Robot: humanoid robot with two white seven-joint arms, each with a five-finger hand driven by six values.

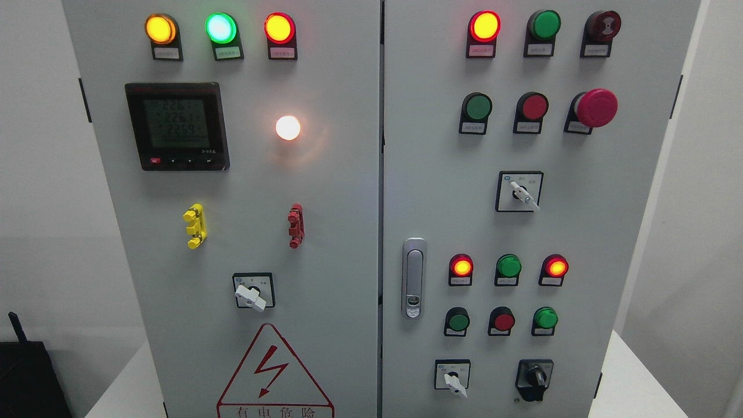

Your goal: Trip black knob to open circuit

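Observation:
The black knob [534, 378] sits at the lower right of the grey electrical cabinet's right door [592, 232], on a black base, its pointer standing roughly upright. To its left is a white rotary switch [454, 380]. Neither of my hands shows anywhere in the head view, so nothing touches the knob.
The right door carries lit red lamps [484, 26], green and red push buttons, a red mushroom stop button [595, 107], a white selector [522, 193] and a metal door handle [414, 285]. The left door has a digital meter [177, 126], a white switch [251, 296] and a warning triangle. A dark object [26, 377] stands lower left.

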